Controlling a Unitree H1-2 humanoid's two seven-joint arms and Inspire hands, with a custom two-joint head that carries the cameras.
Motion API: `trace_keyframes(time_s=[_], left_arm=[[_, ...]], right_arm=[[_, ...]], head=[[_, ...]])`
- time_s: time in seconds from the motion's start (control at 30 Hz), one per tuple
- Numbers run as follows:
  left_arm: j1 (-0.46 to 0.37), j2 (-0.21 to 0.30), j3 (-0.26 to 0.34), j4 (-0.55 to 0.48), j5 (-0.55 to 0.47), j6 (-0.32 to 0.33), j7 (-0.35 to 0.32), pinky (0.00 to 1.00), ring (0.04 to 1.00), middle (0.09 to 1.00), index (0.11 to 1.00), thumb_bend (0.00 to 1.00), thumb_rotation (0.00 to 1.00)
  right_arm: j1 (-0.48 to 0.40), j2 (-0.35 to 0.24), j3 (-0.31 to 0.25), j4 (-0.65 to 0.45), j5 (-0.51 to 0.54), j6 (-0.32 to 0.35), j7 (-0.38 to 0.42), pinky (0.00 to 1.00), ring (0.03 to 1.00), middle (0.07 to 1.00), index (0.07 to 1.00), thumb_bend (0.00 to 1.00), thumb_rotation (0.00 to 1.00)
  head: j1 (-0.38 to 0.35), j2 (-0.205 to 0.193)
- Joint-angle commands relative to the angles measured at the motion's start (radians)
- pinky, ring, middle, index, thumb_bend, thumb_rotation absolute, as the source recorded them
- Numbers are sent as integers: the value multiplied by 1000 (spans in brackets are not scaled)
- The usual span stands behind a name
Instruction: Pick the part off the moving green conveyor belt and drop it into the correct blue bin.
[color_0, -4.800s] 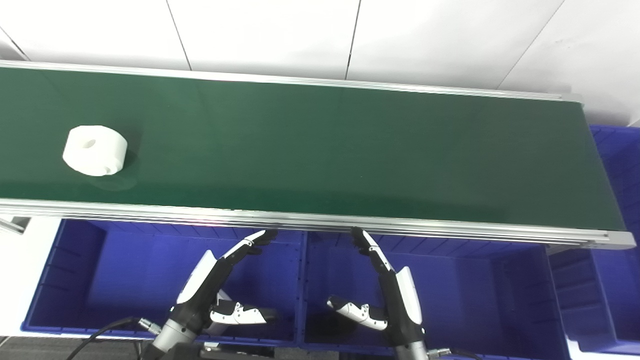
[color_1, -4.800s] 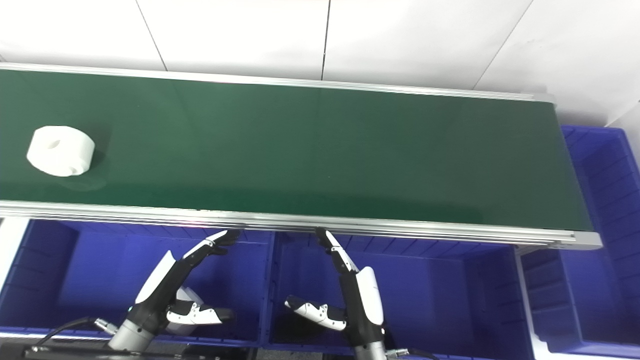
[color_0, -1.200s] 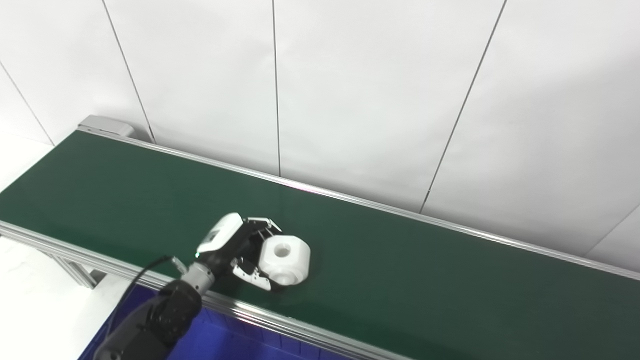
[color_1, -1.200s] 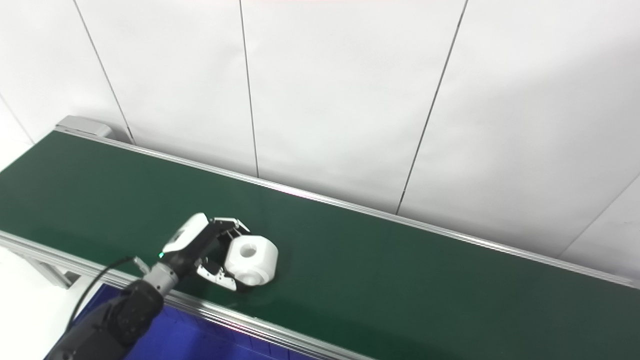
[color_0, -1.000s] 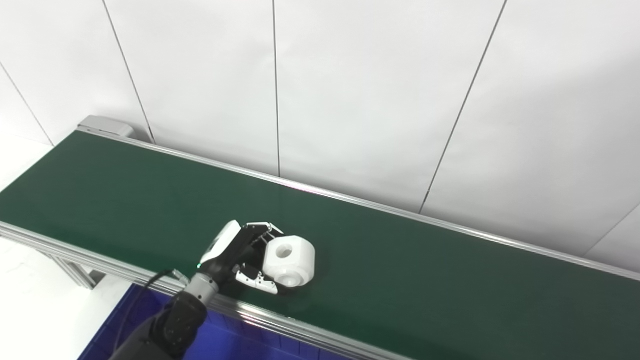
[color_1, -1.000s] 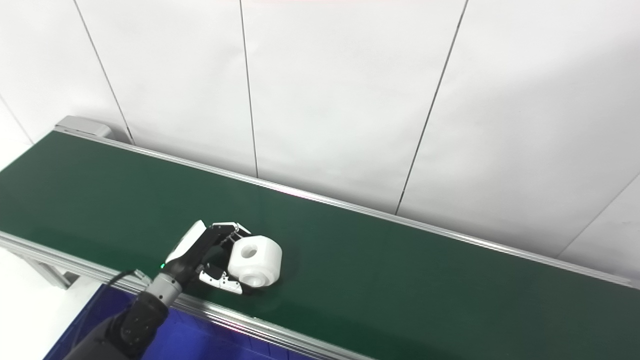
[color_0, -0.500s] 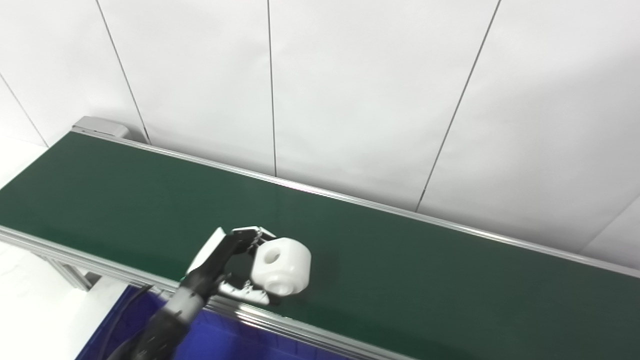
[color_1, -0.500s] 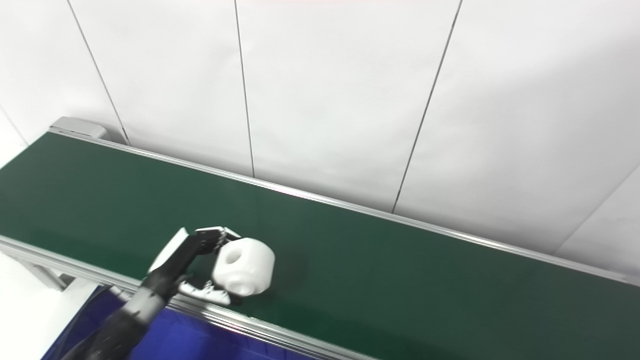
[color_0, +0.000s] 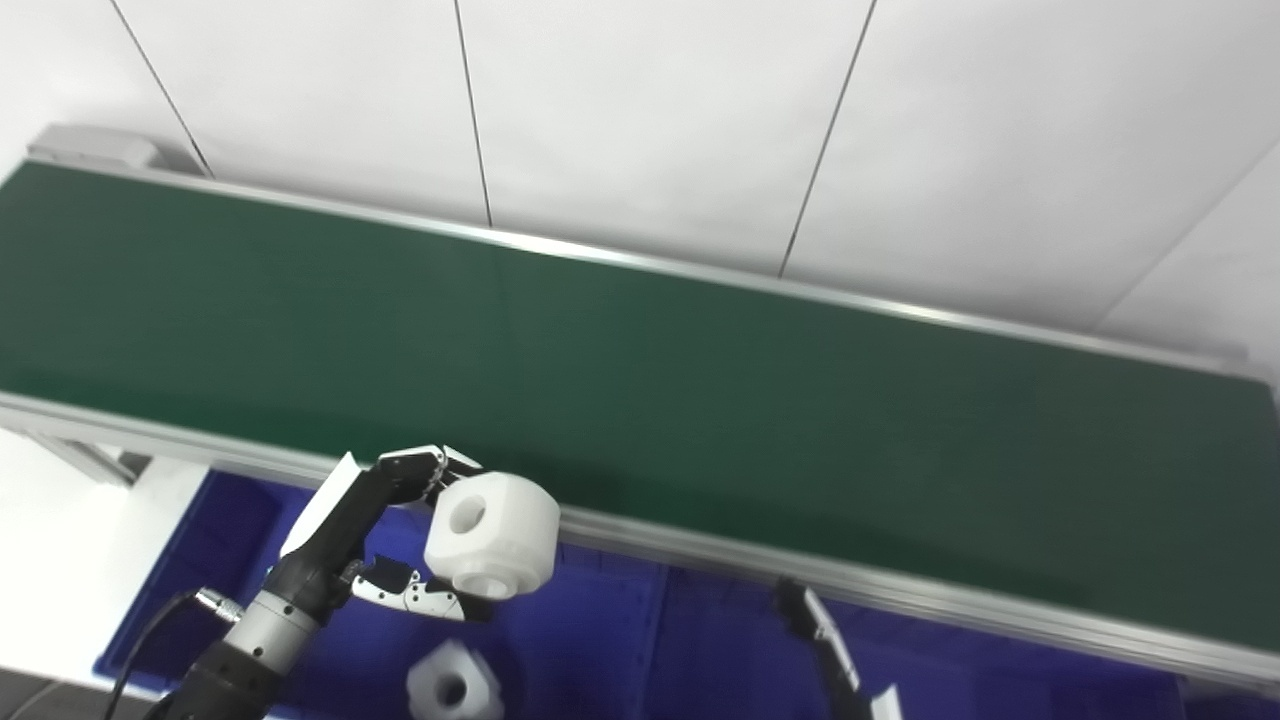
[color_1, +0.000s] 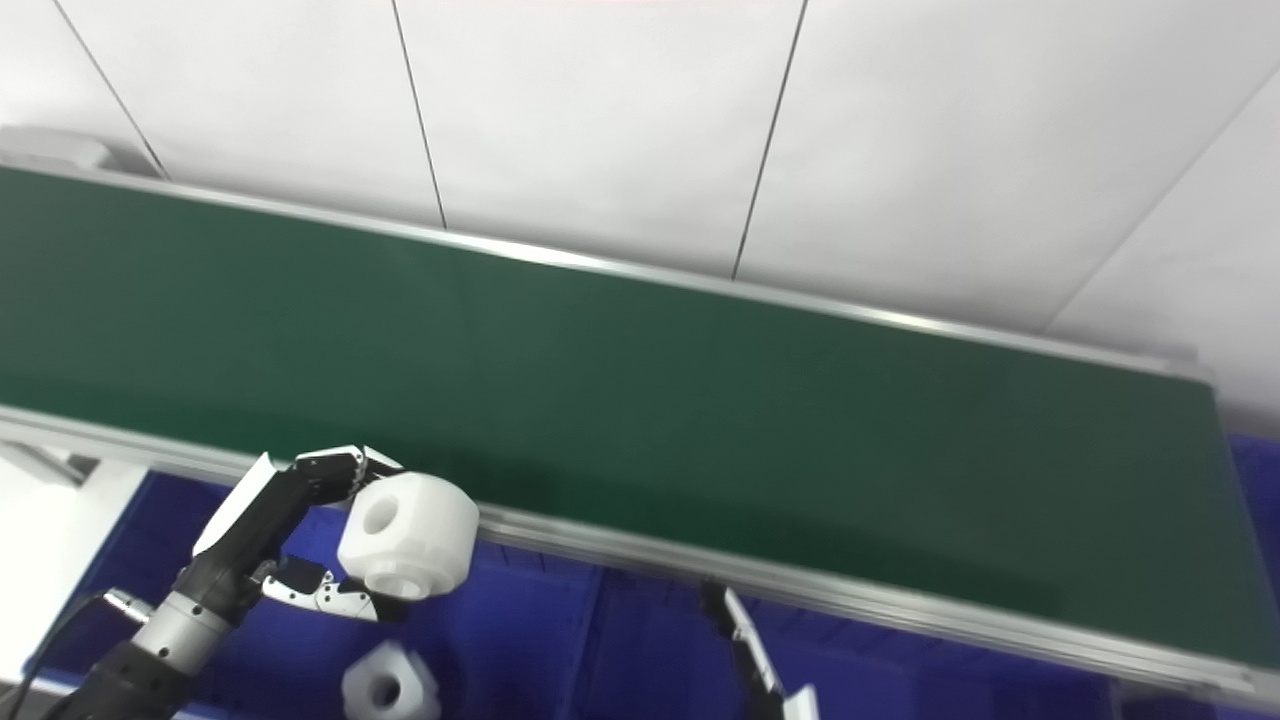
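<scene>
My left hand (color_0: 385, 545) is gripping the white part (color_0: 491, 548), fingers (color_0: 420, 466) curling over its top edge and thumb (color_0: 415, 597) pressing in from below. I am holding the part in the air, off the green conveyor belt (color_0: 640, 380), in front of the belt's near metal rail (color_0: 690, 548) and above the left blue bin (color_0: 250, 560). The part's round bore is facing toward the camera, a little tilted. A second white part (color_0: 453, 685) is lying in the same bin, directly below the held one and not touching it. Further right, past the divider, the next blue bin (color_0: 720, 650) is showing dark. My right hand (color_0: 835, 665) is just poking up from the bottom edge over that bin; only a sliver of it is showing, so I cannot tell whether it is spread or closed.
</scene>
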Motion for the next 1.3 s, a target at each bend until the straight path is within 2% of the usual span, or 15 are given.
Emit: trace_keyframes(time_s=[0.0,0.13,0.4,0.53,0.6,0.63,0.67,0.7,0.73,0.77,0.87,1.0,1.07,1.17,1.27], left_arm=[[19,19,-6,-20,34,-38,29,447,464,503,479,503,0],[34,39,-22,15,85,-38,62,455,469,509,470,502,0],[36,78,-40,127,181,-37,142,431,445,497,499,502,0],[31,69,-19,180,231,-24,159,425,432,489,517,501,0],[32,61,-7,191,247,0,160,471,431,495,534,498,0],[33,57,-3,191,254,11,160,541,559,612,517,501,39],[35,52,-1,179,260,39,148,577,625,673,509,503,59],[36,49,1,170,264,58,138,686,751,784,731,588,317],[36,48,-1,159,262,80,122,705,773,804,771,603,363],[36,48,-3,151,260,95,112,766,835,867,860,646,498],[25,41,-16,144,233,125,81,812,883,918,920,693,575],[18,17,-28,114,134,162,28,885,946,980,980,786,638],[16,7,-34,98,110,167,16,884,952,986,992,837,691],[21,-9,-48,62,49,142,-5,901,961,987,989,847,708],[34,-27,-66,9,-31,108,-27,917,960,973,975,867,673]], right_arm=[[14,5,-29,-49,7,-44,48,793,827,856,888,769,758],[38,19,-80,-78,11,-44,116,786,825,857,886,775,747],[74,50,-159,-103,13,-44,209,775,821,852,879,771,723],[82,59,-180,-103,10,-44,232,783,823,851,878,776,725],[83,62,-185,-102,7,-44,236,786,822,851,879,772,723],[82,63,-186,-101,6,-44,237,780,820,851,879,770,721],[82,65,-189,-99,6,-44,241,777,818,850,878,769,721],[82,66,-192,-97,5,-44,244,773,818,850,879,775,730],[82,68,-196,-97,4,-44,250,772,818,850,879,776,732],[82,70,-199,-96,2,-44,256,774,820,851,880,770,732],[83,76,-209,-93,0,-44,266,771,817,848,878,773,732],[83,85,-214,-82,-6,-44,267,770,816,846,875,791,751],[83,89,-213,-79,-6,-44,266,770,816,846,874,794,755],[85,96,-211,-75,-7,-44,264,772,816,848,876,792,749],[89,106,-214,-69,-26,-44,262,782,821,850,879,789,751]], head=[[-5,16],[-12,35],[-9,40],[-14,40],[-14,39],[-15,38],[-16,36],[-18,35],[-21,34],[-22,33],[-34,27],[-55,19],[-70,15],[-101,10],[-134,5]])
